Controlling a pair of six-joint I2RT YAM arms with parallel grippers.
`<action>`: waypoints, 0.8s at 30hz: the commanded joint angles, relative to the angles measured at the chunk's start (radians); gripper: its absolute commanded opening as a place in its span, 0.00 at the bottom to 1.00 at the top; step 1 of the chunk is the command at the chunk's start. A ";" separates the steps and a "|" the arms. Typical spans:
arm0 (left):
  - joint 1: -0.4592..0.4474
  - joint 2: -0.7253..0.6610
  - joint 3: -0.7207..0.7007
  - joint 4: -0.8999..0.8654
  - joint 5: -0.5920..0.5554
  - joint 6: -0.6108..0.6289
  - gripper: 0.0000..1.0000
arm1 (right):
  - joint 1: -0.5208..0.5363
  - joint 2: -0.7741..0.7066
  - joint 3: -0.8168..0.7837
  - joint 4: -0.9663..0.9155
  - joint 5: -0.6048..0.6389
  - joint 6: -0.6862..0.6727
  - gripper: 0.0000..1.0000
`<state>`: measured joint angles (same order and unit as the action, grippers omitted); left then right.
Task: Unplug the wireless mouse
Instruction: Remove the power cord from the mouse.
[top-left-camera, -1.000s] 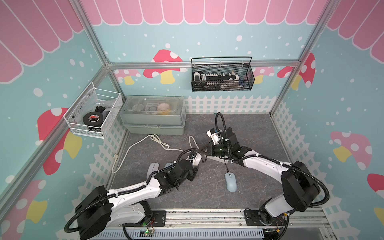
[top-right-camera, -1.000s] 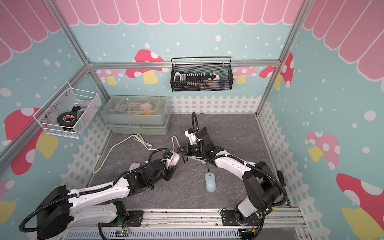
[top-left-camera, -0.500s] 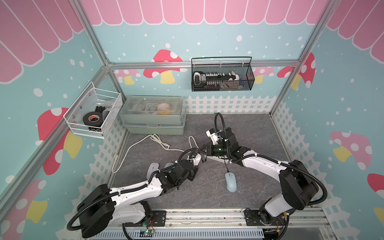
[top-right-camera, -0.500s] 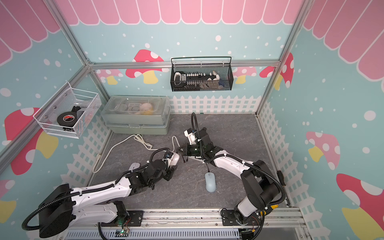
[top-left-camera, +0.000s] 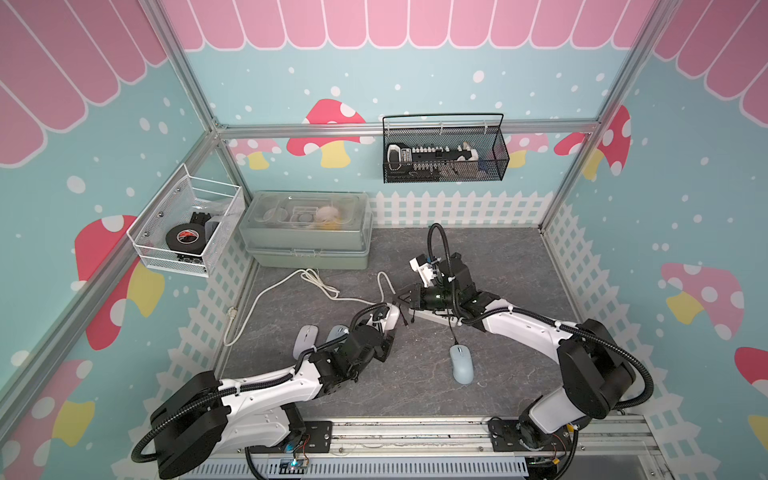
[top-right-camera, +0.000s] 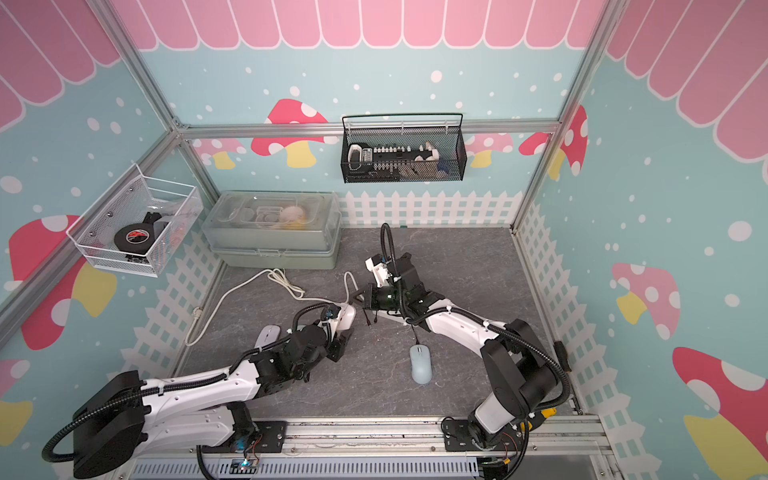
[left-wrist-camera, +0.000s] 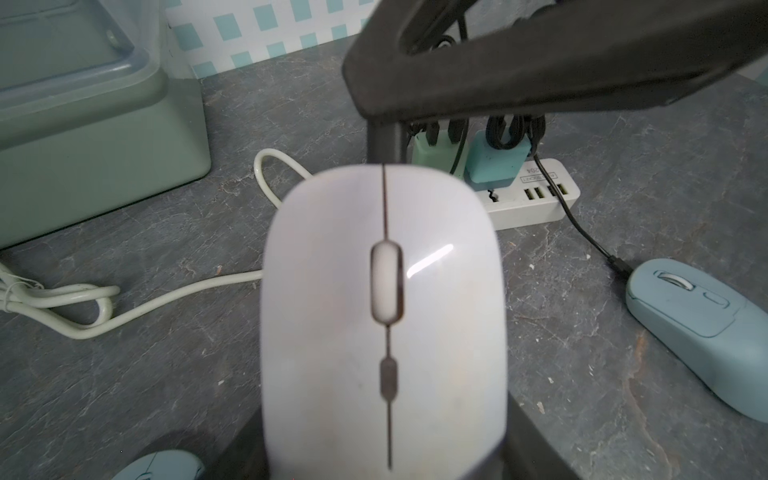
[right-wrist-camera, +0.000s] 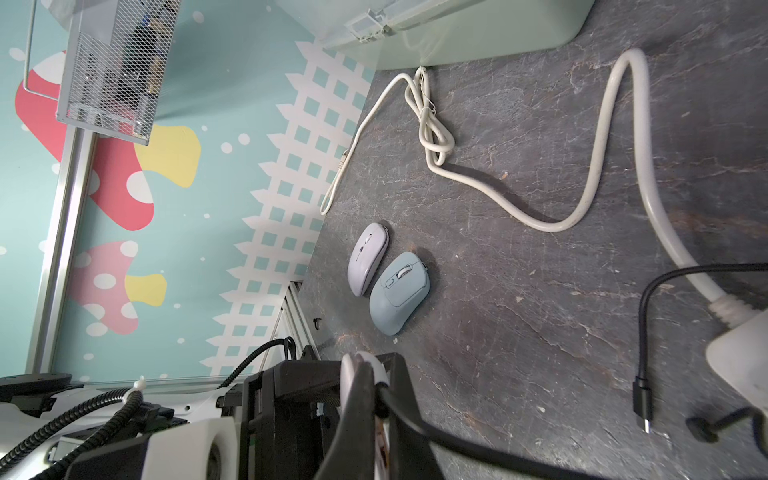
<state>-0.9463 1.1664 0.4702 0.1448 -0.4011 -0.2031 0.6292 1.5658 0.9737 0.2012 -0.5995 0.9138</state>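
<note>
Change: right end effector (top-left-camera: 401, 300) has just pinched fully shut; otherwise neither arm has shifted much. In the right wrist view the black cable (right-wrist-camera: 415, 424) runs in between its fingers, right at the nose of the mouse (left-wrist-camera: 384, 316). The plug itself is hidden, so can't tell if it is still seated.

Left end effector (top-left-camera: 386, 332) grips the mouse by its sides, jaws about half spread. It seems to hold it well off the desk (top-left-camera: 519, 257), mid-scene.

Reading: both ends are now held. Ready for the pull-apart, which is not yet done.

Around, big to small:
- green box (top-left-camera: 307, 253): far left, well clear.
- power strip (left-wrist-camera: 536, 203): just right of the grip, under the right wrist. It carries the chargers feeding the cables, so there is little room on that side.
- white cord (right-wrist-camera: 600, 124): loops just far of the mouse, a possible snag.
- blue mouse (top-left-camera: 461, 365): near right, its own lead still in.
- lilac mouse (right-wrist-camera: 368, 257) and second blue mouse (right-wrist-camera: 399, 291): side by side, near left, beside the left forearm.
- loose plug (right-wrist-camera: 642, 401): free by the strip, easily mistaken for the target.
</note>
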 joint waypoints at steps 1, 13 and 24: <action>-0.009 -0.014 -0.022 0.010 -0.033 -0.013 0.48 | -0.003 -0.007 0.034 0.040 0.013 0.004 0.00; -0.023 0.001 -0.035 0.023 -0.052 -0.025 0.47 | -0.027 -0.036 0.056 0.010 0.044 -0.012 0.00; -0.047 0.013 -0.041 0.039 -0.059 -0.047 0.45 | -0.054 -0.059 0.042 0.014 0.093 -0.001 0.00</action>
<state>-0.9787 1.1690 0.4583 0.2161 -0.4416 -0.2253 0.6140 1.5452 0.9924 0.1501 -0.5922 0.9127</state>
